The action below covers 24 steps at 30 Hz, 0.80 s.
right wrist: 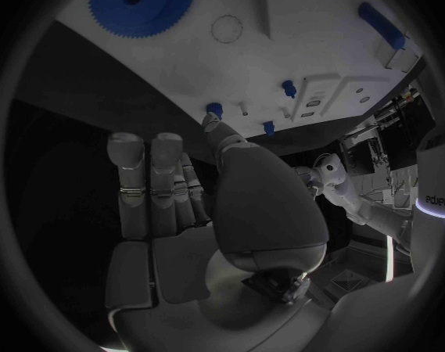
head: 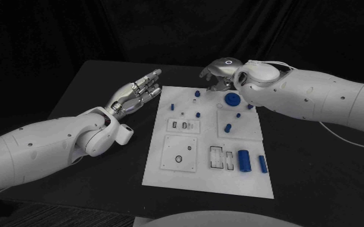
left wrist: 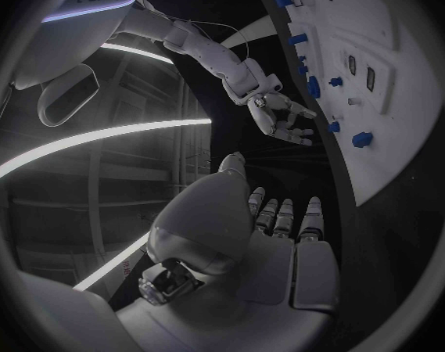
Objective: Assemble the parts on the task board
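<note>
Left robot hand (head: pixel 140 93): fingers straight and spread a little, nothing held; hovering over black counter (head: pixel 91 88) just off the far-left corner region of the task board (head: pixel 209 179), not touching it. Right robot hand (head: pixel 221 78): fingers partly curled downward, apart, nothing gripped; poised above the board's far edge. Directly beside right fingertips: blue gear (head: pixel 232 99), lying flat on board; same gear large in right wrist view (right wrist: pixel 142 2). Small blue pegs (head: pixel 199 94) standing just beyond gear toward left robot hand. Further from both hands, at board's near end: blue cylinder (head: pixel 244 160) and slimmer blue pin (head: pixel 262 164), lying side by side, close but apart. White sub-plate with black ring (head: pixel 179 159) nearer left arm's side.
</note>
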Each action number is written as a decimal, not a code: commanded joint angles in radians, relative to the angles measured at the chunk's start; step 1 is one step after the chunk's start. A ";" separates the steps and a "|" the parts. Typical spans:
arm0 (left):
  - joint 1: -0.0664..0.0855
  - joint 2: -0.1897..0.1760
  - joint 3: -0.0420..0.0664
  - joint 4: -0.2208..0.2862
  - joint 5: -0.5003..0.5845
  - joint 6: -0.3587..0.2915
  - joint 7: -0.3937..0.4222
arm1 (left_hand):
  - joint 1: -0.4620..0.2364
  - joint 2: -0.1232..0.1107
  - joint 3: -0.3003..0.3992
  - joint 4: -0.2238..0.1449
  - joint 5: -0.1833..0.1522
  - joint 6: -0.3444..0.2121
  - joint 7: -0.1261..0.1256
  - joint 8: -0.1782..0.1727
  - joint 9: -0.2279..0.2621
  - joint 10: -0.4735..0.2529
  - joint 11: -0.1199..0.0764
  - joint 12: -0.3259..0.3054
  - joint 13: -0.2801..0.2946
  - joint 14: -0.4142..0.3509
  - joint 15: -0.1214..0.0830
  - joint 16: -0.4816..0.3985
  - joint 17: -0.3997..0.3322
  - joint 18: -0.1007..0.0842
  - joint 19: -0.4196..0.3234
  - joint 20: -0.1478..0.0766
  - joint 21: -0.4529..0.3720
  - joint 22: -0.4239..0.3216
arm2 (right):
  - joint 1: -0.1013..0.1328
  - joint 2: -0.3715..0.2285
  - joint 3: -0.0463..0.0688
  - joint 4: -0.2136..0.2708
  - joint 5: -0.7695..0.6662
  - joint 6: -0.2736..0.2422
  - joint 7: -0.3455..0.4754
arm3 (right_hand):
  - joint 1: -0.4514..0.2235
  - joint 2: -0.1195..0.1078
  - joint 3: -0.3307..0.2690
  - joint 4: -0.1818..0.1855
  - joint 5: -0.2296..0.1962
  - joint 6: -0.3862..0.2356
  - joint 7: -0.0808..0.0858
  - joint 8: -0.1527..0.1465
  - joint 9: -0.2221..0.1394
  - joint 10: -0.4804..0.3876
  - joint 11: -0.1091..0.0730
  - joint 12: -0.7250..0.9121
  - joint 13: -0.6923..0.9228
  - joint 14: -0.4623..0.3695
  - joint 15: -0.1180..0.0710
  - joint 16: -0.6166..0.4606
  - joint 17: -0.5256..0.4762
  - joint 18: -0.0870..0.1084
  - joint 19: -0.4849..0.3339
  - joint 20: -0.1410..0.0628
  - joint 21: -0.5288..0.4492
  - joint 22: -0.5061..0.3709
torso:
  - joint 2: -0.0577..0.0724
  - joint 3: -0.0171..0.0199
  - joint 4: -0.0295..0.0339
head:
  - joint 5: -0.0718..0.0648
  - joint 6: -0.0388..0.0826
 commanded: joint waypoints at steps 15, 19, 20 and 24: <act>0.000 -0.007 0.001 0.002 -0.001 0.016 0.062 | 0.023 0.002 0.012 -0.004 0.016 -0.006 -0.001 0.003 0.001 0.000 0.011 -0.006 -0.002 -0.002 0.012 -0.007 -0.001 0.017 -0.003 0.011 -0.003 -0.002 | 0.004 -0.218 -0.004 0.137 0.148 0.043 -0.119 | -0.086 0.017 -0.101 0.047 0.019 0.166 -0.028 -0.004 0.061 0.472 -0.071 1.419 1.405 0.154 -0.012 0.516 0.714 -0.009 0.018 -0.013 0.059 0.177 | -0.006 -0.0051 -0.0098 | -0.013 0.006; 0.000 -0.008 0.001 0.002 -0.001 0.017 0.061 | 0.027 0.002 0.014 -0.005 0.020 -0.007 -0.002 0.003 0.001 0.000 0.013 -0.006 -0.002 -0.002 0.013 -0.007 -0.001 0.017 -0.003 0.012 -0.003 -0.002 | -0.008 -0.234 -0.005 0.140 0.152 0.030 -0.118 | -0.118 0.019 -0.114 0.066 0.028 0.179 -0.024 -0.002 0.080 0.563 -0.075 1.480 1.491 0.224 -0.018 0.593 0.821 -0.041 0.119 -0.017 0.243 0.344 | -0.006 -0.0068 -0.0142 | -0.008 0.005; 0.000 -0.008 0.001 0.002 -0.001 0.017 0.061 | 0.027 0.002 0.015 -0.005 0.020 -0.007 -0.002 0.003 0.001 0.000 0.013 -0.006 -0.002 -0.002 0.013 -0.007 -0.001 0.017 -0.003 0.012 -0.003 -0.002 | -0.009 -0.235 -0.005 0.140 0.152 0.029 -0.117 | -0.120 0.018 -0.115 0.068 0.030 0.181 -0.024 -0.001 0.082 0.563 -0.075 1.480 1.491 0.224 -0.019 0.593 0.821 -0.045 0.132 -0.018 0.262 0.360 | -0.006 -0.0068 -0.0147 | -0.008 0.004; 0.000 -0.010 0.001 0.003 -0.001 0.018 0.061 | 0.028 0.002 0.015 -0.005 0.022 -0.007 -0.002 0.003 0.001 0.000 0.014 -0.006 -0.002 -0.002 0.014 -0.007 -0.001 0.017 -0.003 0.012 -0.003 -0.002 | -0.016 -0.239 -0.006 0.140 0.154 0.022 -0.112 | -0.128 0.019 -0.113 0.077 0.045 0.187 -0.028 -0.003 0.087 0.563 -0.079 1.480 1.491 0.224 -0.024 0.593 0.821 -0.063 0.193 -0.022 0.346 0.428 | -0.006 -0.0074 -0.0164 | -0.006 0.003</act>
